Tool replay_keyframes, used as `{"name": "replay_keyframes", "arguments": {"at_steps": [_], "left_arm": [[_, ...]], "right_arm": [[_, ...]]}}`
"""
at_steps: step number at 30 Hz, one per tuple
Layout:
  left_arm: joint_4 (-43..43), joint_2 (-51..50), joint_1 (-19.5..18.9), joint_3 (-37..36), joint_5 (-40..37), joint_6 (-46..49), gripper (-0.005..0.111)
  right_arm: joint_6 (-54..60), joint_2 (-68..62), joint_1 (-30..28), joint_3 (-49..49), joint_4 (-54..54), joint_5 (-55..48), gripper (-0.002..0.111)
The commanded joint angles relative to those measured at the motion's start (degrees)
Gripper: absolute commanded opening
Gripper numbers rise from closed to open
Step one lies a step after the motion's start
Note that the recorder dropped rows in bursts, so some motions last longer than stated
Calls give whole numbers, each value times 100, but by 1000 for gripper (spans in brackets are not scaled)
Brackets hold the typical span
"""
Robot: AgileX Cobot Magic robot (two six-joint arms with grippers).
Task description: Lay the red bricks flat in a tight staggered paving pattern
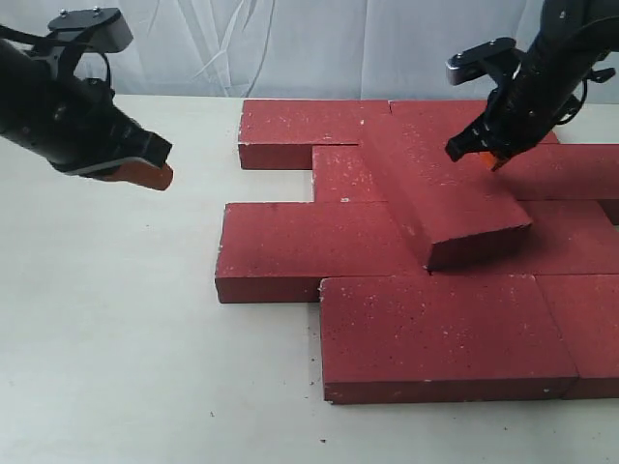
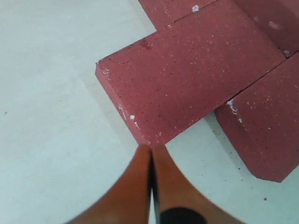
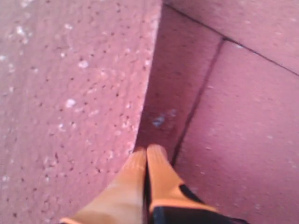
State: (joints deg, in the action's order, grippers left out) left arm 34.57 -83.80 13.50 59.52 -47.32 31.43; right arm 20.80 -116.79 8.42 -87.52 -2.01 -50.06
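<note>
Exterior view, room: bare table (image 1: pixel 106 319) lies open left of and in front of the bricks (image 1: pixel 426 333); the paving's left edge is stepped.
Bricks: flat on the table, sides touching, long axes across the view.
Loose brick (image 1: pixel 440 188): lies on top of the paving, long axis diagonal, near end toward the right front.
Surface: dark red, matte, white specks.
Left gripper (image 1: pixel 155 176): closed, empty, above bare table.
Right gripper (image 1: pixel 486 155): closed, empty, tips beside the loose brick's right long edge.
</note>
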Motion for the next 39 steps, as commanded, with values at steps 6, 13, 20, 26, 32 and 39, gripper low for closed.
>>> {"name": "replay_keyframes", "arguments": {"at_steps": [6,13,20,26,32,39], "left_arm": [[-224,305,-196,-1029,1349,-258,0],[70,254,-196,-1154,2303,-258,0],[581,-1030,-196,-370,1984,-23,0],[1898,-1957,-196,444,1184,1062,0],[2542,-2488,-125,839,846,1660,0],[2299,-2589,308,898,856,1673,0]], "right_arm": [[104,239,1123,-17,-1003,-99,-1],[740,332,1580,-17,-1283,-347,-1],[-311,382,1256,-17,-529,355,-1],[-204,183,1172,-17,-666,490,-1],[-202,168,1451,-17,-790,388,-1],[-202,102,1570,-17,-1125,452,-1]]}}
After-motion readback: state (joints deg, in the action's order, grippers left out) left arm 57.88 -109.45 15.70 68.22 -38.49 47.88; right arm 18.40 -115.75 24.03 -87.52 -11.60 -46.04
